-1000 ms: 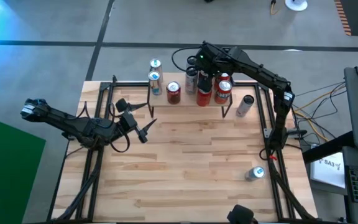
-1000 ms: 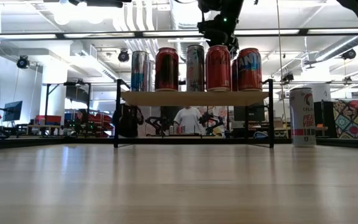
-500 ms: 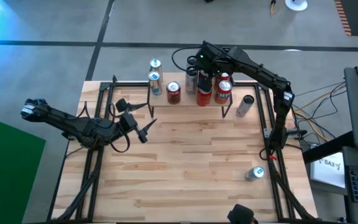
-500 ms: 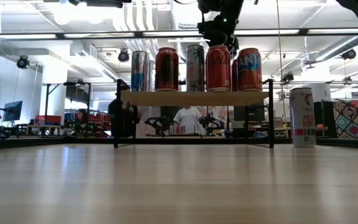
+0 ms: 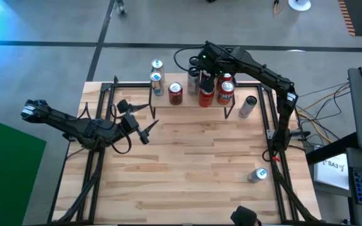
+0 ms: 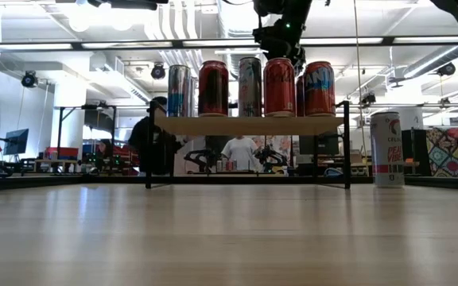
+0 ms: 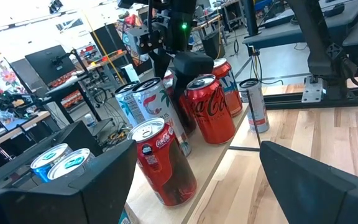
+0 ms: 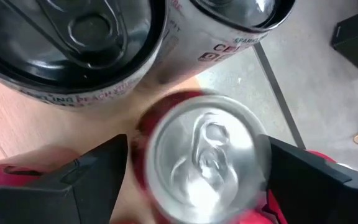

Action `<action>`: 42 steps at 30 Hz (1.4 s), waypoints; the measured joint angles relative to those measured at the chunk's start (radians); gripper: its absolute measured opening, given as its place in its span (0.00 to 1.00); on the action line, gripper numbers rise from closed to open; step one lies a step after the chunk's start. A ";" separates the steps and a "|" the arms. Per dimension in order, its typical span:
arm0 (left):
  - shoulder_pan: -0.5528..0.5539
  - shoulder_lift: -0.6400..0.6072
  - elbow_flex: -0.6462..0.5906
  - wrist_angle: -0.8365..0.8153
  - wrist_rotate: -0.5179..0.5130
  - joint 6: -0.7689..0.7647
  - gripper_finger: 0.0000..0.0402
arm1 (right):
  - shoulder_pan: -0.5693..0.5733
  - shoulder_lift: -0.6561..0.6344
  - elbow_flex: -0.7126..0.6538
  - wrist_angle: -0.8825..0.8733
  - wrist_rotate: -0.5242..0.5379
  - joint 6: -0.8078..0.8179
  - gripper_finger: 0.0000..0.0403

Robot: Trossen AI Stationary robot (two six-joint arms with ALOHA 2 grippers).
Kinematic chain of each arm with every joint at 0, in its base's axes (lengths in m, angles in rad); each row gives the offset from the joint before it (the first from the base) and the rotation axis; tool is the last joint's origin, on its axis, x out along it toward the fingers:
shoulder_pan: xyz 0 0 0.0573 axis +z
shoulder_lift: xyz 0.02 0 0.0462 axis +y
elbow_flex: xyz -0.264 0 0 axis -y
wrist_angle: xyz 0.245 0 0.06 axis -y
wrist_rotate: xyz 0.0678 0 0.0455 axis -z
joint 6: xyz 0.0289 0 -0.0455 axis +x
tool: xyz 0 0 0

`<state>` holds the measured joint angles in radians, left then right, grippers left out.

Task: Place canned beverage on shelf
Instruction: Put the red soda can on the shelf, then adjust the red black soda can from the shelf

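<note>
The shelf (image 6: 249, 125) stands at the table's far edge with several upright cans on its plank. Among them is a red can (image 8: 204, 155), also the red can (image 6: 279, 87) in the low view, resting on its base. My right gripper (image 5: 207, 76) hangs over that can and slants down at it. It is open, one finger (image 8: 92, 180) on each side of the can's top, close beside it. My left gripper (image 5: 147, 120) waits open and level above the table's left part, pointing toward the shelf.
A white can (image 5: 248, 107) stands upright on the table just right of the shelf. Another can (image 5: 257, 174) stands near the table's right front. A silver-blue can (image 5: 156, 64) is at the shelf's far left. People (image 6: 153, 139) show in the room beyond the table.
Both arms and all cans stand as before. In the low view a person beyond the table has walked leftward behind the shelf.
</note>
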<state>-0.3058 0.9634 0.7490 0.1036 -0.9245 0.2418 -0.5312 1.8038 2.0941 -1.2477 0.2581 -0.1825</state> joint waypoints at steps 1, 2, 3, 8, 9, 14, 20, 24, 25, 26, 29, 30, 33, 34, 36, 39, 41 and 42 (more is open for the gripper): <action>0.000 0.000 0.000 0.000 0.000 0.000 0.81 | 0.000 0.000 0.000 0.002 0.000 0.000 0.85; 0.000 0.000 0.000 0.000 0.000 0.000 0.81 | 0.000 0.000 0.000 0.001 0.000 0.000 0.85; 0.000 0.000 0.000 0.000 0.000 0.000 0.81 | 0.000 0.000 0.000 0.000 0.002 0.000 0.85; 0.000 0.000 0.000 0.000 0.000 -0.001 0.81 | 0.000 0.000 0.000 -0.001 0.001 0.000 0.86; 0.000 0.000 0.000 0.000 0.000 -0.001 0.81 | 0.000 0.000 0.000 -0.001 0.003 0.000 0.86; 0.000 0.000 0.000 0.000 0.000 -0.001 0.81 | 0.000 0.000 0.000 0.000 0.004 0.000 0.86; 0.000 0.000 0.000 0.000 0.000 -0.001 0.81 | 0.000 0.000 0.006 -0.002 0.005 -0.001 0.86; 0.000 0.000 0.000 0.000 0.000 -0.001 0.81 | 0.000 0.000 0.033 -0.003 0.005 -0.001 0.86; 0.000 0.000 0.000 0.000 0.000 -0.001 0.81 | 0.000 0.000 0.040 -0.004 0.005 -0.001 0.86; 0.000 0.000 0.000 0.000 0.000 -0.002 0.81 | 0.000 -0.001 0.049 -0.004 0.005 -0.001 0.86; 0.000 0.000 0.000 0.000 0.000 -0.002 0.81 | 0.000 -0.001 0.075 -0.018 0.005 -0.001 0.86; 0.000 0.000 0.000 0.000 0.000 -0.001 0.81 | 0.000 -0.001 0.083 -0.022 0.005 -0.001 0.86; 0.000 0.000 0.000 0.000 0.000 -0.002 0.81 | 0.002 -0.001 0.108 -0.038 0.005 0.008 0.86; 0.000 0.000 0.000 0.000 0.000 -0.002 0.81 | 0.003 -0.001 0.116 -0.043 0.005 0.014 0.86; 0.000 0.000 0.000 0.000 0.000 -0.003 0.81 | 0.008 -0.001 0.135 -0.055 0.006 0.029 0.86; 0.000 0.000 0.000 0.000 0.000 -0.005 0.81 | 0.025 -0.002 0.161 -0.066 0.006 0.038 0.86; 0.000 0.000 0.000 0.000 0.000 -0.006 0.81 | 0.043 -0.007 0.172 -0.065 0.006 0.050 0.85; 0.000 0.000 0.000 0.000 0.000 -0.008 0.81 | 0.054 -0.011 0.175 -0.065 0.006 0.052 0.85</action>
<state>-0.3058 0.9634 0.7490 0.1036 -0.9245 0.2340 -0.4775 1.7924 2.2693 -1.3123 0.2638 -0.1307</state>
